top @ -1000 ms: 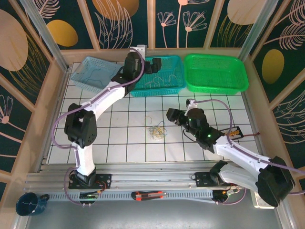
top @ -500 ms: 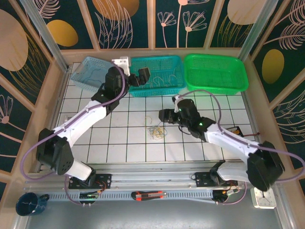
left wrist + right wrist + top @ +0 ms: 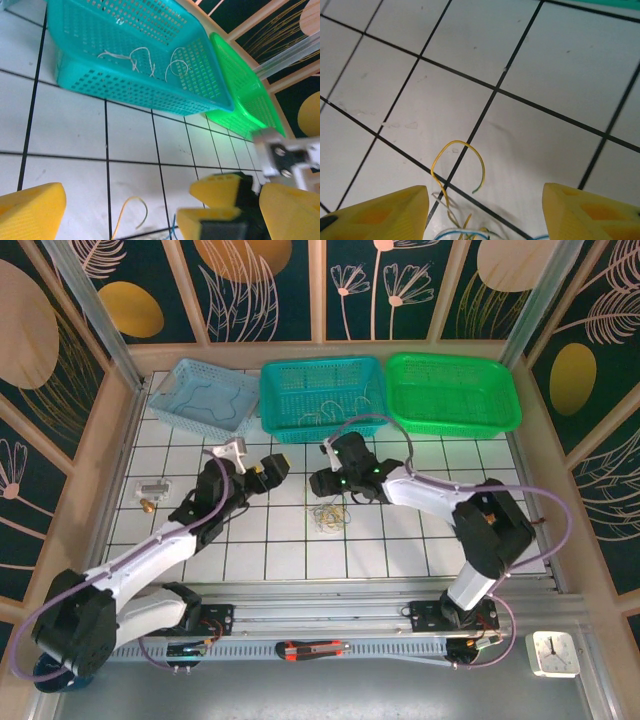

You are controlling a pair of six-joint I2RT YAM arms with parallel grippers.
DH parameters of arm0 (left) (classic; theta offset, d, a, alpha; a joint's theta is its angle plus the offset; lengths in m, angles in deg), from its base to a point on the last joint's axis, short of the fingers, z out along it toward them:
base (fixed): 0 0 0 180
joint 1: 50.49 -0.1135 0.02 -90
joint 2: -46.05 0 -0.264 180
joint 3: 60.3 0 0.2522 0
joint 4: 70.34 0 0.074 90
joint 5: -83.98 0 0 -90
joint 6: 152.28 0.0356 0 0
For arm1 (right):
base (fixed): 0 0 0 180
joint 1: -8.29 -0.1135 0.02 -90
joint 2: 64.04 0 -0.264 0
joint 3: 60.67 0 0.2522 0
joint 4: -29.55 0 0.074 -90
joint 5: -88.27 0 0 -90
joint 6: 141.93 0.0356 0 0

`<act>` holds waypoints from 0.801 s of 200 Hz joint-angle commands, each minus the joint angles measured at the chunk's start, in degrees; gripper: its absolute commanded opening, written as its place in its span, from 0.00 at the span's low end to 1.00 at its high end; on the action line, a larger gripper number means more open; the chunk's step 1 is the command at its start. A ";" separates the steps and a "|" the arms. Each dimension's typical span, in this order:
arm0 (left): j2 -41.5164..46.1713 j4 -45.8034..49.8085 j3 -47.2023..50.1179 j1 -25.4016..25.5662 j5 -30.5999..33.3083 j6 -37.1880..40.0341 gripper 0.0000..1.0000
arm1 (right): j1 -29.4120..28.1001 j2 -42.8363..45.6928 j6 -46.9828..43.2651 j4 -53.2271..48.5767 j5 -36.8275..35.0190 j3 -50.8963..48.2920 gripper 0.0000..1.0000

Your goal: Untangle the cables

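Cables (image 3: 330,515) lie tangled on tiles (image 3: 400,540) near the right pincer (image 3: 318,483)

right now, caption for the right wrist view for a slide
Open jaws flank the cables looping across white tiles.

Table tiles (image 3: 545,65) white, smooth, faint sheen, a few scuffs; dark matt grout lines. Cables (image 3: 455,143) thin, smooth plastic sheath, slight gloss on the yellow loop. Right gripper (image 3: 485,195): fingers (image 3: 585,212) yellow plastic, matt, finely ribbed. Teal basket (image 3: 150,85) perforated moulded plastic, mild gloss; green basket (image 3: 452,392) same mesh plastic, brighter shine. Arm shells (image 3: 150,555) white, smooth plastic. Near-edge rails (image 3: 320,612) bare brushed metal. Table surround (image 3: 548,450) looks like pale wood, matt.
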 commanded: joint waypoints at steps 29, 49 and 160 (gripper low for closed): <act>5.70 -3.15 5.30 -0.34 0.03 -5.26 0.99 | -1.11 -8.46 -3.71 -2.33 -1.01 6.03 0.59; 7.18 -2.95 6.29 -0.30 0.72 -5.51 0.99 | -1.11 -11.44 -3.55 -2.20 -0.95 7.56 0.58; 7.24 -3.37 7.59 -0.27 -2.69 0.03 0.99 | -0.50 -0.93 4.84 4.61 5.57 3.49 0.00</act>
